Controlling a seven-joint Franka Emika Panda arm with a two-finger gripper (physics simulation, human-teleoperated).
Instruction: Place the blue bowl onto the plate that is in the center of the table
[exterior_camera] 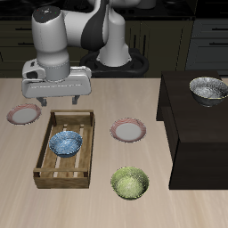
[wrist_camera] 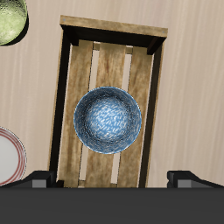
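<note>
1. Fingers (wrist_camera: pixel 186 178) stand well apart with nothing between them — only their dark tips show in the wrist view; gripper (exterior_camera: pixel 69 100) hangs above the back end of the wooden tray (exterior_camera: pixel 44 151), touching nothing.
2. Bowls, count 3: blue bowl (exterior_camera: pixel 66 142) lying inside the wooden tray on its slats; yellow-green bowl (exterior_camera: pixel 130 183) on the table (exterior_camera: pixel 27 200) near the front edge; grey-white bowl (exterior_camera: pixel 208 89) with pale rim on the dark cabinet block (exterior_camera: pixel 191 134).
3. Plates, count 2, alike: plate (exterior_camera: pixel 128 131) at the table's centre, beside the tray and bare; second plate (exterior_camera: pixel 24 113) on the tray's other side, farther back.
4. Tray, count 1; cabinet block, count 1.
5. Cut off: wrist view shows only an edge of the yellow-green bowl and a sliver of one plate — cannot tell which plate. Grey-white bowl sits at the exterior view's margin.
</note>
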